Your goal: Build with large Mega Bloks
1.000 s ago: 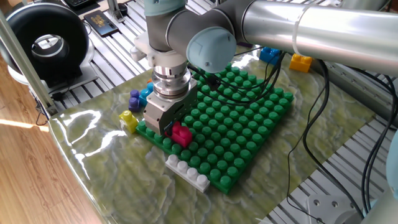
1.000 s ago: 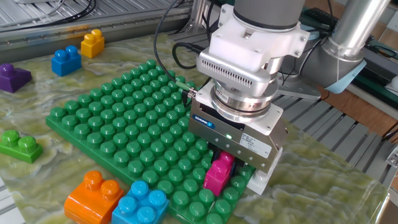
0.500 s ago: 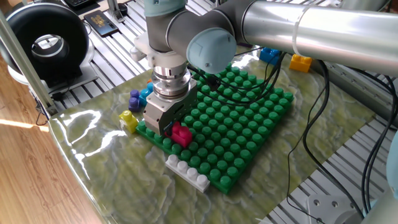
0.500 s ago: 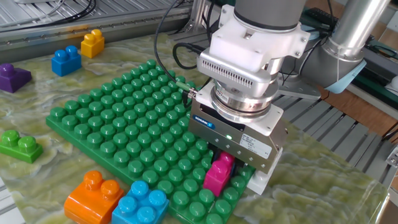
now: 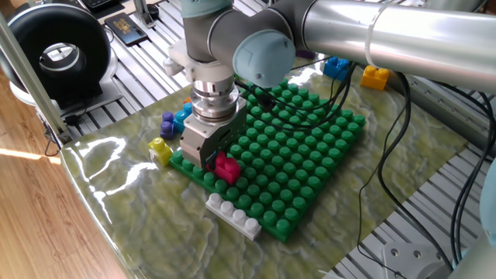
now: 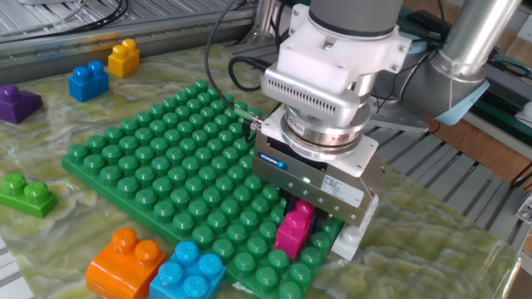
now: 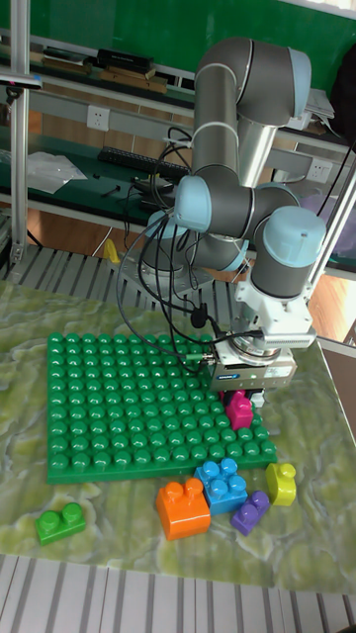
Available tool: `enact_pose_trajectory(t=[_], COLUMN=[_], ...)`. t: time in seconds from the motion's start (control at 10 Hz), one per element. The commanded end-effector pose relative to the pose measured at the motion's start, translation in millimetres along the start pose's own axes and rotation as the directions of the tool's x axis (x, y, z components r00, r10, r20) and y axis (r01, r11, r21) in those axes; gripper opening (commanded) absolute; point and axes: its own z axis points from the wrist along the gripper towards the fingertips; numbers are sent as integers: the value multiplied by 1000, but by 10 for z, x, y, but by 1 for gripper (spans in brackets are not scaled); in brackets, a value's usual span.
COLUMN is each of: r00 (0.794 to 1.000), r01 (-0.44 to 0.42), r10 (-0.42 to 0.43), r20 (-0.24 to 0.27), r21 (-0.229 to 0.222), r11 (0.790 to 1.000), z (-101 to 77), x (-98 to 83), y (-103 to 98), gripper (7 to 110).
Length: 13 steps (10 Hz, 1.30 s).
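My gripper (image 6: 298,218) hangs straight down over the near right corner of the green baseplate (image 6: 158,158), shut on a magenta brick (image 6: 293,234) whose lower end rests on the plate's studs. The same magenta brick (image 5: 226,167) shows below the gripper (image 5: 219,163) in one fixed view. In the tall view the gripper (image 7: 240,400) holds that magenta brick (image 7: 238,409) at the plate's right front corner. A white-grey brick (image 5: 233,216) lies against the plate's edge, partly hidden under the gripper in the other fixed view.
Loose bricks lie off the plate: orange (image 6: 125,262) and light blue (image 6: 187,272) by the near edge, green (image 6: 25,193) at left, and purple (image 6: 17,102), blue (image 6: 87,80) and yellow (image 6: 123,56) at the far left. Cables trail over the baseplate (image 5: 310,132).
The gripper and the magenta brick have shifted up very slightly. The plate's near corner looks a little raised. The loose bricks have not moved.
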Motion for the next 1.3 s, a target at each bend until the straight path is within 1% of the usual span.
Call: enact_pose_trajectory(t=[0.0,0.1,0.3,0.5,0.7,0.9,1.0,1.2], r00=[1000,999,999,999,999,999,998,998], r01=[25,30,41,39,33,22,14,7], r10=[-26,-30,-42,-39,-34,-24,-16,-10], r20=[-8,-11,-17,-22,-25,-40,-55,-69], r21=[-11,-10,-5,-11,-29,-39,-49,-38], r11=[1000,1000,999,999,999,999,999,999], z=[-38,-40,-44,-67,-88,-177,-255,-368], x=[-5,2,16,26,31,61,113,186], y=[12,12,-7,17,75,168,238,276], gripper=[22,44,44,44,44,44,44,44])
